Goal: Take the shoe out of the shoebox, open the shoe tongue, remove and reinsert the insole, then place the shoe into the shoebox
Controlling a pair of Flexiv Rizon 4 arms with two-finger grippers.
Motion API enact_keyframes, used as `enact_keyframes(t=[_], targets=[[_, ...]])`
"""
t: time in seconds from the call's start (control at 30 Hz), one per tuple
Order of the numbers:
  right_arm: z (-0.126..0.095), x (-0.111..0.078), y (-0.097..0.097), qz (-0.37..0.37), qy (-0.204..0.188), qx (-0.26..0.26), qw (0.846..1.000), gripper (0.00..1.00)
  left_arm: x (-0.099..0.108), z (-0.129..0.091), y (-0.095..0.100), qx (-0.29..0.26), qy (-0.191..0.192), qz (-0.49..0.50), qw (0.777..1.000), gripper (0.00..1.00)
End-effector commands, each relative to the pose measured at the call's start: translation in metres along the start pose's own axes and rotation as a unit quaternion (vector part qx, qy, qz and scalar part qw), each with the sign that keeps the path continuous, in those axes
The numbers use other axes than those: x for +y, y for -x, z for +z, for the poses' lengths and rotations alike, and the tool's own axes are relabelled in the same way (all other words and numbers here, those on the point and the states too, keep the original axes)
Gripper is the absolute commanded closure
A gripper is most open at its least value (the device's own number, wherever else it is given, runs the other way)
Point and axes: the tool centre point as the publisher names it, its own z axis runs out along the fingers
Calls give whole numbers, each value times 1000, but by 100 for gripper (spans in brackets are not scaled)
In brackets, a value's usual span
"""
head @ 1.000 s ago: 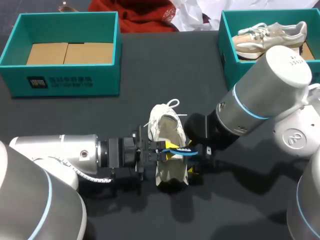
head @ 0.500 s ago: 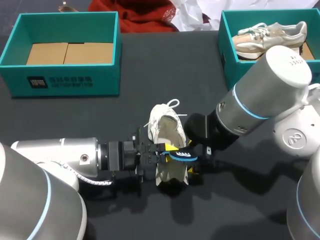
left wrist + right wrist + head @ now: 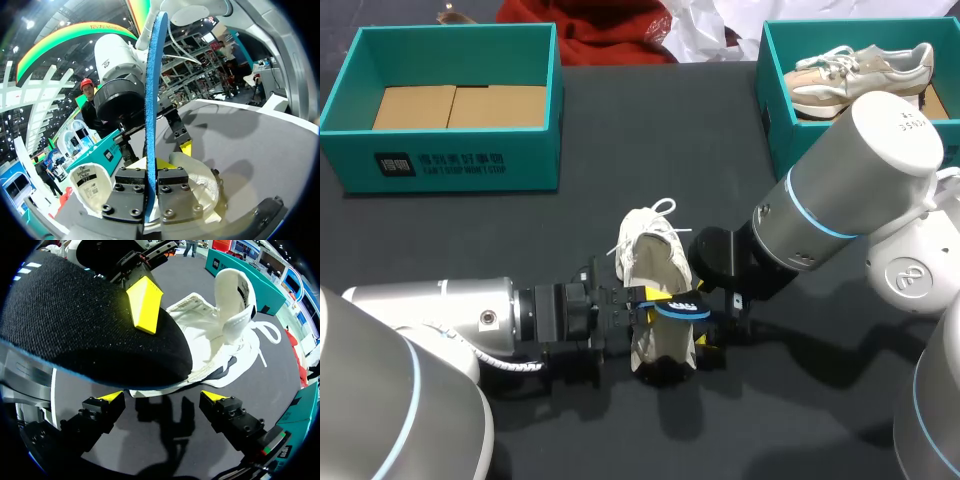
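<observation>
While the left gripper (image 3: 151, 175) is clamping the insole (image 3: 152, 75) edge-on between its two fingers, the insole's blue rim is reaching out level from the jaws and its black face is spreading over the white shoe (image 3: 655, 262). Whether the insole's far end is touching the shoe cannot be told. The right gripper (image 3: 162, 397) is hanging open just beside the shoe, its yellow tips well apart and holding nothing, with bare bench between them.

The shoe is sitting in the middle of the bench (image 3: 650, 140), upright on its sole, with its tongue lifted and its laces (image 3: 265, 340) trailing away from the arms.

Judging from this, the main risk is that nothing is steadying the shoe: if the insole is pushed in now, the shoe is likely to slide or roll on the bench. The thin insole may also buckle, or slip in its narrow pinch. The loose laces could snag a finger.

The surface is black and looks matte. Both arms are crowding the shoe from opposite sides, leaving little working room near it. One teal shoebox (image 3: 450, 165), showing only cardboard inside, is sitting well beyond the shoe on the left arm's side. A second teal shoebox (image 3: 775, 110) beyond the shoe on the right arm's side is holding another shoe (image 3: 860, 75).
</observation>
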Motion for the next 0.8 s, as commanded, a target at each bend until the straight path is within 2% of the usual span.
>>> enact_keyframes(t=[0.03,0.8], targets=[[1,0,-2,0,0,-2,1000,0,8,3,1,1,2,0,1000,100],[1,0,-2,0,0,-2,1000,0,48,6,11,12,27,-1,1000,100]])
